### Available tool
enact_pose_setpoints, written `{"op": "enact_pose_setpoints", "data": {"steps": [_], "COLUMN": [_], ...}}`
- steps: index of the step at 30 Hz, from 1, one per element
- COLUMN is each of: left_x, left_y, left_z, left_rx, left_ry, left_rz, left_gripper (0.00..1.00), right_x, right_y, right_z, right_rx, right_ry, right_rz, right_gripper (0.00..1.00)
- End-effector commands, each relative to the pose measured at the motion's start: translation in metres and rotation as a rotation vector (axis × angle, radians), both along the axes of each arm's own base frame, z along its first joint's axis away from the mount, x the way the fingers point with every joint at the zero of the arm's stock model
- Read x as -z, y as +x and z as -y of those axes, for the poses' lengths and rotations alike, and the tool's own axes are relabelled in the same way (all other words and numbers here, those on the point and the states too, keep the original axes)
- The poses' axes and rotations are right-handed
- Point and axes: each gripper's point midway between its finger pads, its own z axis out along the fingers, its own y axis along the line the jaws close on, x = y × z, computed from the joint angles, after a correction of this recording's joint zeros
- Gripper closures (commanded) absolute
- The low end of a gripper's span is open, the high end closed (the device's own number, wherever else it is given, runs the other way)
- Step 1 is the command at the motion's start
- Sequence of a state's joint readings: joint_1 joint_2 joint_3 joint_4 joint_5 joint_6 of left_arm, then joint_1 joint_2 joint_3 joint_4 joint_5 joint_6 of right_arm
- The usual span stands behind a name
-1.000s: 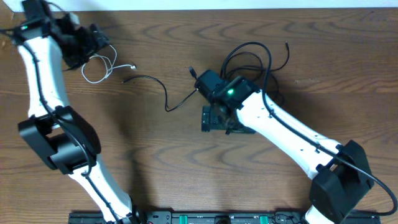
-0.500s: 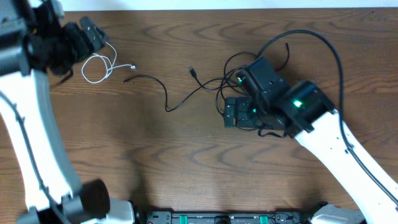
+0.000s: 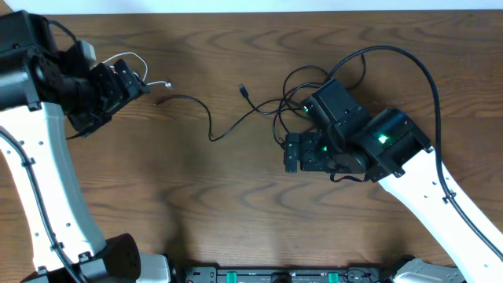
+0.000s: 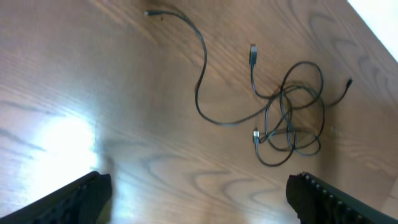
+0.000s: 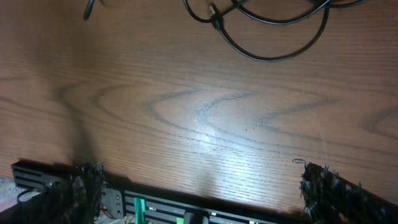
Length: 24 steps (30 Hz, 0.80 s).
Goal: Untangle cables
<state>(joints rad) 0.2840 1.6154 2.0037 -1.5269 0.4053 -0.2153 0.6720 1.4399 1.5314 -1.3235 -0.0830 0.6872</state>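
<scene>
Far left: left fingers [image 4: 81,199] spread wide, nothing btwn them in the wrist view, just bare surface [image 3: 236,212] below. Overhead puts that arm at the top-left corner w/ the white cable [image 3: 163,83] right by it. Its loops run in behind the wrist housing and its plug end pokes out to the right. Can't tell if the cord is caught on the arm or just lies beside it. Either way it's well apart from the black ones, so that piece looks done.

Next over: one black cable [image 3: 211,126] strung out across the middle, free plug at its left end, a bend, then off right into the knot [image 4: 289,115]. So partly drawn out, not freed.

Centre-right: the knot itself, several black loops crossing each other, w/ plug ends showing around it. Prob two cords, count not certain. This is the bulk of what's left.

Right: right fingers [image 5: 348,199] also apart and holding nothing, hovering on the near side of the knot. One loop shows at the top of that wrist view. The thick arm wire [image 3: 428,86] arcs over the same spot, not part of the job.

Est. roughly a third done. Black loops need pulling apart.
</scene>
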Motion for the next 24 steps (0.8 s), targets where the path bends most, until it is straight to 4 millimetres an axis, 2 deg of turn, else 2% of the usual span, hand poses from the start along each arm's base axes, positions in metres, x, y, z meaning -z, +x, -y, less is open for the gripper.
{"op": "enact_pose_setpoints", "data": {"steps": [1, 6, 9, 13, 15, 19, 22, 24], "left_x": [0.016, 0.032, 0.042, 0.069, 0.091, 0.115, 0.13, 0.138], "left_y": [0.012, 0.048, 0.066, 0.063, 0.06, 0.07, 0.081, 0.095], "left_z": [-0.018, -0.061, -0.095, -0.119, -0.119, -0.105, -0.087, -0.077], "left_rx": [-0.074, -0.172, -0.242, -0.284, -0.272, -0.23, -0.188, -0.165], "left_ry": [0.066, 0.231, 0.353, 0.399, 0.347, 0.233, 0.121, 0.052], "left_rz": [-0.028, 0.002, 0.005, -0.099, -0.174, -0.207, -0.214, -0.186], "left_gripper": [0.05, 0.05, 0.05, 0.05, 0.05, 0.05, 0.05, 0.05], "right_x": [-0.001, -0.002, -0.004, -0.005, -0.006, -0.006, -0.006, -0.006], "right_y": [0.0, 0.002, 0.005, 0.008, 0.009, 0.009, 0.009, 0.008], "right_z": [0.0, -0.002, -0.004, -0.007, -0.008, -0.008, -0.008, -0.009], "right_rx": [-0.016, -0.016, -0.016, -0.017, -0.017, -0.017, -0.017, -0.019], "right_ry": [-0.005, 0.0, 0.013, 0.025, 0.031, 0.029, 0.029, 0.034], "right_rz": [0.008, 0.016, 0.032, 0.043, 0.048, 0.047, 0.046, 0.042], "right_gripper": [0.01, 0.01, 0.01, 0.01, 0.01, 0.01, 0.01, 0.01]}}
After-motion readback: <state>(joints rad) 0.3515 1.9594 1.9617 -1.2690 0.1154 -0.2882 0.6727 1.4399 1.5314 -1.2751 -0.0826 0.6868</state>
